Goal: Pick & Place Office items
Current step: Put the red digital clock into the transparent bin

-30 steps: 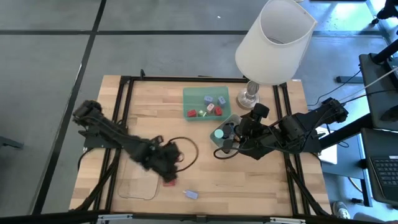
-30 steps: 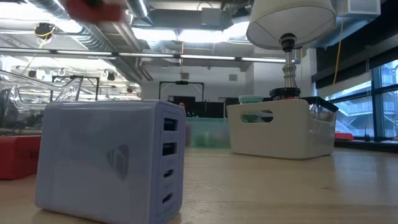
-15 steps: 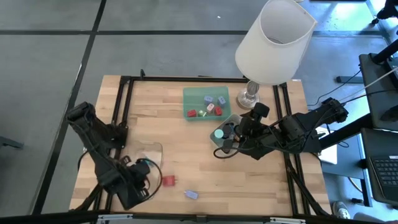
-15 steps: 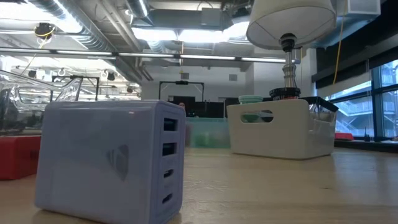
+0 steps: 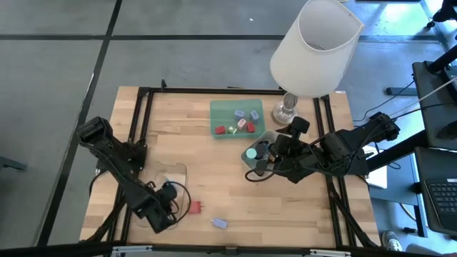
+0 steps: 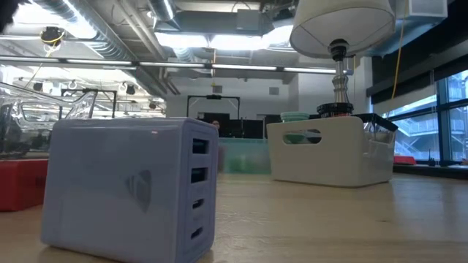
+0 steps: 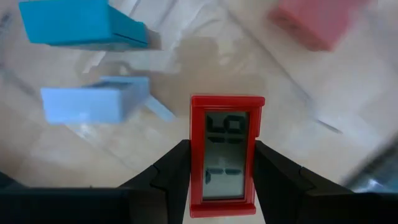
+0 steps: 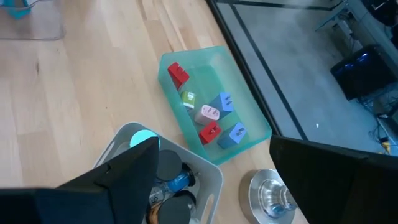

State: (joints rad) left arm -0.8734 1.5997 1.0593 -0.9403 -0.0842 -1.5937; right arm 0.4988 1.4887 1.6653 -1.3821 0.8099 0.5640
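Observation:
My left gripper point(image 5: 161, 211) hangs over the table's near left part, above the clear tray point(image 5: 171, 173), shut on a small red-framed digital clock point(image 7: 222, 155). Below it in the left wrist view lie a teal block point(image 7: 78, 22), a pale blue block point(image 7: 93, 102) and a blurred red block point(image 7: 314, 25). A red block point(image 5: 194, 208) and a pale blue-grey charger point(image 5: 219, 223) rest flat on the wood. My right gripper point(image 8: 217, 186) is open above the grey tray point(image 5: 265, 137), which holds a teal disc point(image 5: 251, 153) and black caps. My left gripper pinches the red clock between its two fingers point(image 7: 177, 168), one on each long side of the frame point(image 7: 196, 162). The fingers point down from above. The clock is lifted clear of the table, its display facing the wrist camera.
The green tray point(image 5: 216, 107) at the far middle holds red, blue and pale pieces. The white-shaded lamp point(image 5: 314, 46) stands at the far right, its base point(image 5: 287, 111) next to the grey tray. A black cable loops beside my left gripper. Bare wood lies in the near right part.
My left arm has swung toward the near left corner, carrying the red clock with it. Over the last half second it has shifted only a little. My right arm has kept still.

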